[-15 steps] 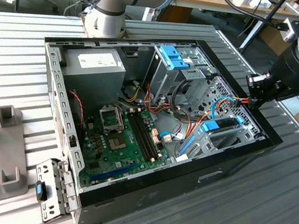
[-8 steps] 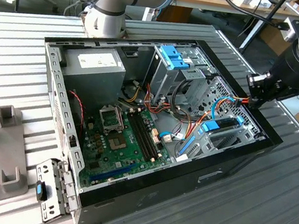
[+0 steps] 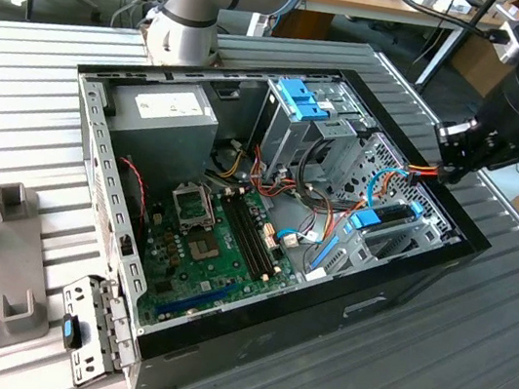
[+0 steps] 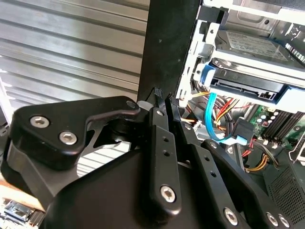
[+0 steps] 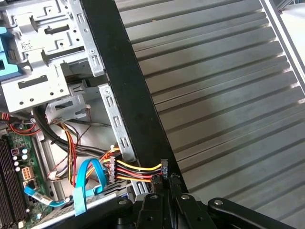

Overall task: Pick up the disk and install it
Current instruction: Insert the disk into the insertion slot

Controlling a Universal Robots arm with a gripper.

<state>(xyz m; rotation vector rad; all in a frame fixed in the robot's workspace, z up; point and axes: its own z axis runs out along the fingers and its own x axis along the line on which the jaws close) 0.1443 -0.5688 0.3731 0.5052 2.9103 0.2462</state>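
Observation:
The disk (image 4: 252, 45), grey metal with a white label in a light-blue bracket (image 4: 290, 98), sits in the drive bay of the open computer case (image 3: 320, 308). In the exterior view its blue bracket (image 3: 366, 218) shows at the case's right end. My gripper (image 3: 444, 168) hovers over the black case rim at the exterior view's right, just outside the bay. In both wrist views its fingers (image 4: 161, 119) are nearly closed. A bundle of yellow, red and black wires (image 5: 138, 171) runs from a connector in the case to a black one held in the gripper (image 5: 167, 172).
A grey power-supply box (image 3: 166, 111) sits in the case's far corner, with a tall drive cage with blue tabs (image 3: 306, 103) next to it and the motherboard (image 3: 223, 238) on the floor. A blue data cable (image 5: 83, 183) loops near the connector. The slatted metal table (image 3: 469, 366) surrounds the case.

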